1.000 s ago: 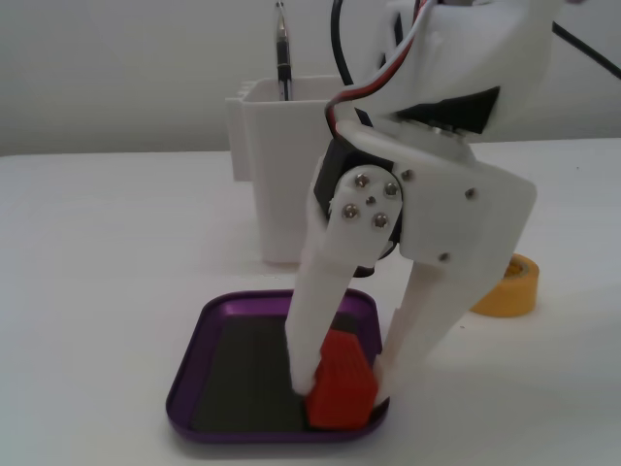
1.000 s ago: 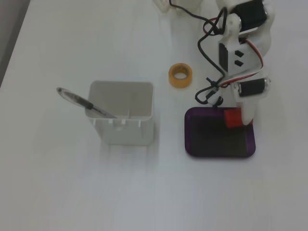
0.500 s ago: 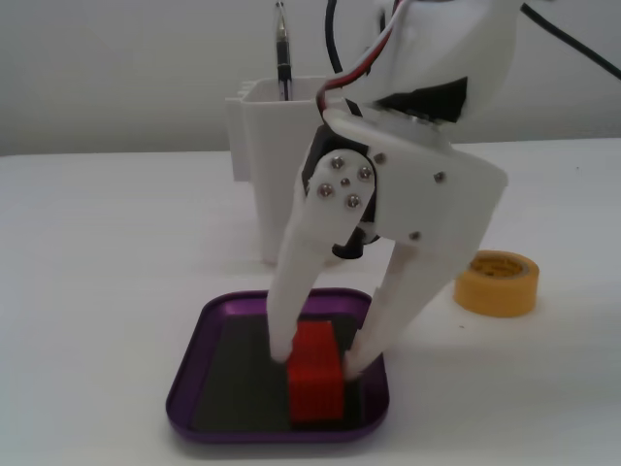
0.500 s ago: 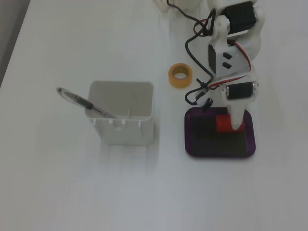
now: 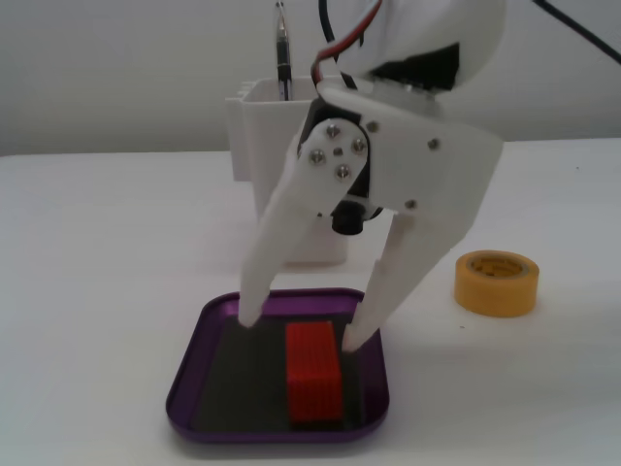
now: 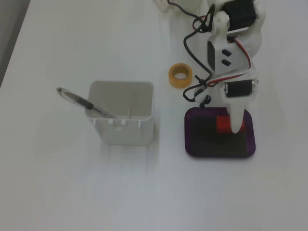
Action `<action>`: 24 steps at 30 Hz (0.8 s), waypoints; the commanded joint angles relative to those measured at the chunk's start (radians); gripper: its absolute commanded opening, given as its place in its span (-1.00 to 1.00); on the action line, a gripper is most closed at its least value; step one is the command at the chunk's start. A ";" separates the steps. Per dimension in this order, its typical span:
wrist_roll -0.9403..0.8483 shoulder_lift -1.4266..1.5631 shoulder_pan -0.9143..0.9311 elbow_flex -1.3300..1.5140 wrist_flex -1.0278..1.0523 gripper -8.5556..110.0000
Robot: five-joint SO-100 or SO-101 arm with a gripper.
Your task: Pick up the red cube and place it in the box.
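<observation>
Fixed view, low and frontal. The red cube [image 5: 313,373] is recorded as a small bright red-orange block, slightly elongated, with faint grid lines on its faces. It is seen lying on the dark flat bottom of the box [image 5: 190,381], a shallow purple metallic tray with rounded corners, toward the right half of the tray. The gripper [image 5: 302,331] is shown partly open, its two white fingers reaching down into the tray; one fingertip is placed left of the block and apart from it, the other just beside its upper right corner. Nothing is gripped. A white container [image 5: 272,146] with a pen [image 5: 282,53] is set behind the arm, and a yellow tape roll [image 5: 497,282] is laid to the right. The table [image 5: 97,291] is plain white; a pale wall is seen behind.

Fixed view, from above. The cube [image 6: 223,124] is noted in the upper right part of the tray [image 6: 192,139], partly covered by a white finger [image 6: 237,120]. The container [image 6: 122,120], with the pen [image 6: 82,101] in it, and tape roll [image 6: 180,75] are placed well apart on the white table [image 6: 72,192]. A grey strip is visible along the left edge.
</observation>
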 commanded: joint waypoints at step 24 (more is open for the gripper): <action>-0.008 1.008 0.097 0.368 0.532 -0.44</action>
